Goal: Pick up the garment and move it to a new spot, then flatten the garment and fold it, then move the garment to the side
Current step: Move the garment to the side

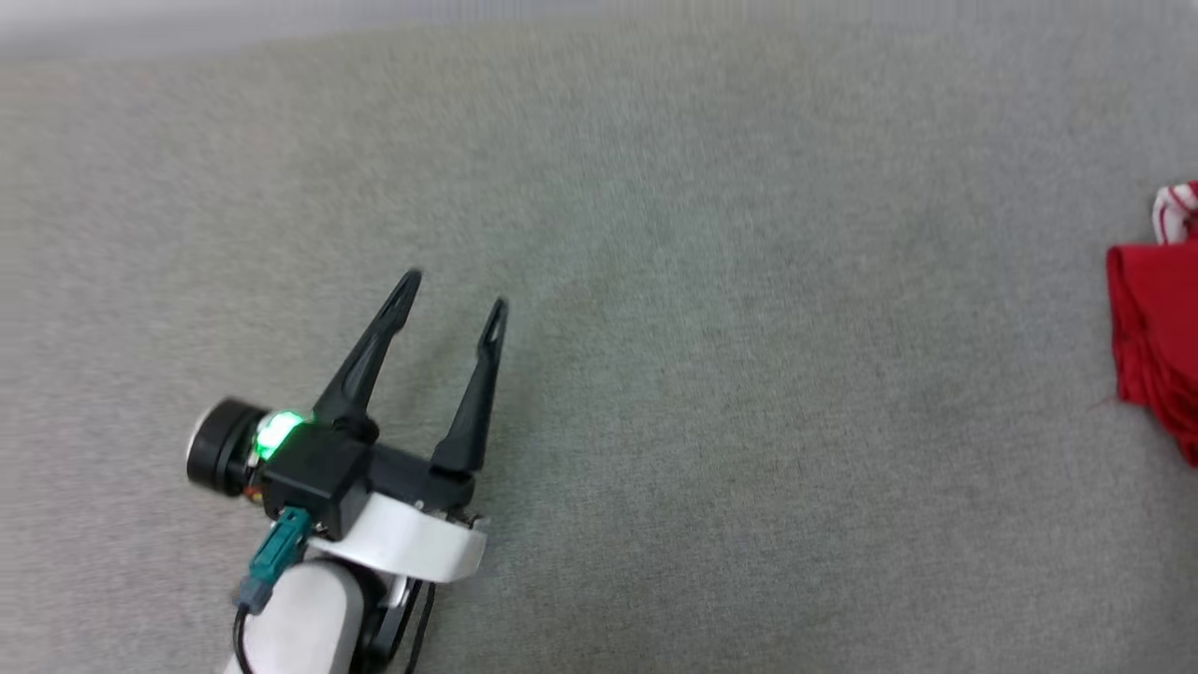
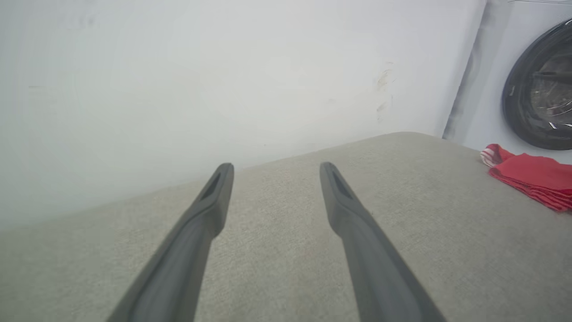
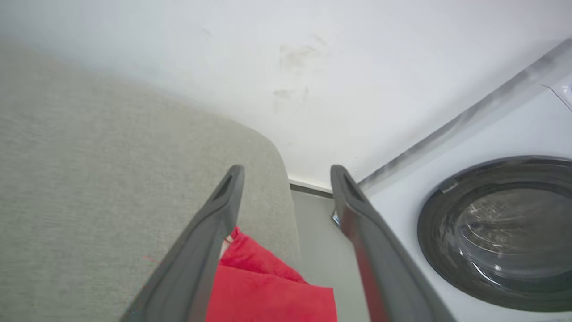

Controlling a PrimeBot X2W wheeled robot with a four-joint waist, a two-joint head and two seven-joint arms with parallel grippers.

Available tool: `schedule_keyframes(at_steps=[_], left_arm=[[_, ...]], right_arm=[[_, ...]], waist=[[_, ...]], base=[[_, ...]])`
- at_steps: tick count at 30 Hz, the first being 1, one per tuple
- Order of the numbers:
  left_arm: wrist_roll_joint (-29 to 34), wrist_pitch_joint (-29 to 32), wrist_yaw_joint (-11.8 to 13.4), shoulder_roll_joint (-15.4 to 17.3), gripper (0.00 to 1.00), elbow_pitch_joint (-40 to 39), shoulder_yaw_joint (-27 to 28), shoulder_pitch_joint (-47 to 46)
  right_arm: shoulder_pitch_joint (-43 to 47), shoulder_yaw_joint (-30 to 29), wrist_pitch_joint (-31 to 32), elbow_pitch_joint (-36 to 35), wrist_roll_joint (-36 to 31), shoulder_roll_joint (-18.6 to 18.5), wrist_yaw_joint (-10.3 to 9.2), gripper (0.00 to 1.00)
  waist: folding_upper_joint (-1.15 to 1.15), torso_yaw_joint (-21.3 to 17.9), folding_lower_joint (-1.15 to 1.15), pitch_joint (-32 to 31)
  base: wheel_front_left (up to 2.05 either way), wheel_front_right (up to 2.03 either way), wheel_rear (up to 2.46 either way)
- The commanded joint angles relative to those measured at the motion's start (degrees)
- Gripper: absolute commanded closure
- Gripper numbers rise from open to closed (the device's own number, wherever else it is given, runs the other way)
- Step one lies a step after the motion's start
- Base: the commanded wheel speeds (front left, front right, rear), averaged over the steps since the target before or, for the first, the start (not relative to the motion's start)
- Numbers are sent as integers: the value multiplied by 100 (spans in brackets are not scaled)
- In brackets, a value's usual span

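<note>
Looks to be the last step, shifting the folded piece off to the side. Shows the garment (image 1: 1156, 346) as a layered red stack at the far right edge of the head view, with a scrap of red-and-white striped trim (image 1: 1175, 211) at its upper end. Places it, in the left wrist view, at the right of the frame close to the rounded corner of the grey cloth-covered tabletop (image 1: 655, 281), with a washing machine (image 2: 540, 107) beyond and a pale wall (image 2: 223, 80) across the top. Finds the left hand (image 1: 456, 289) at the lower left of the head view, fingers spread and pinching nothing, over bare cloth and well apart from the garment. Finds the right hand (image 3: 287, 169) likewise spread and empty, with the red stack at the bottom of its own view between and beneath the two fingers; it is well above, not touching. Seems nearly done, judging by how near the corner the stack sits. Calls next, if any further shift is wanted, for lowering the right hand and pinching through all the layers together so the fold keeps its shape, minding the nearby tabletop edge; otherwise only for keeping clear of the top layer
</note>
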Motion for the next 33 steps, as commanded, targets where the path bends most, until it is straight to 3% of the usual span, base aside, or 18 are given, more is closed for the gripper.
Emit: schedule_keyframes(at_steps=[1,7,12,18,24,33], left_arm=[[-87,-13,6,-57,0,51,100,190],[-158,-13,35,-126,0,183,458,709],[-150,-12,-14,-188,0,354,635,1047],[-95,-12,-47,-279,0,433,771,1249],[-156,-12,-131,-454,0,581,931,1371],[-32,-12,-218,-585,0,797,1132,1411]], right_arm=[[214,26,-102,-245,78,134,-11,0],[1097,-22,-393,-1312,470,848,-10,0],[1965,-28,-521,-2126,361,1730,-11,0],[2694,-26,-797,-2456,442,2521,-10,0],[3215,16,-1281,-2169,661,2910,-8,0],[3320,200,-1562,-1724,731,3042,-8,0]], waist=[[0,239,1,-572],[0,479,1,-1109],[0,658,1,-1410],[0,793,1,-1563],[0,922,1,-1625],[0,947,1,-1639]], base=[[0,0,0],[0,0,0],[0,0,0],[0,0,0],[0,0,0],[0,0,0]])
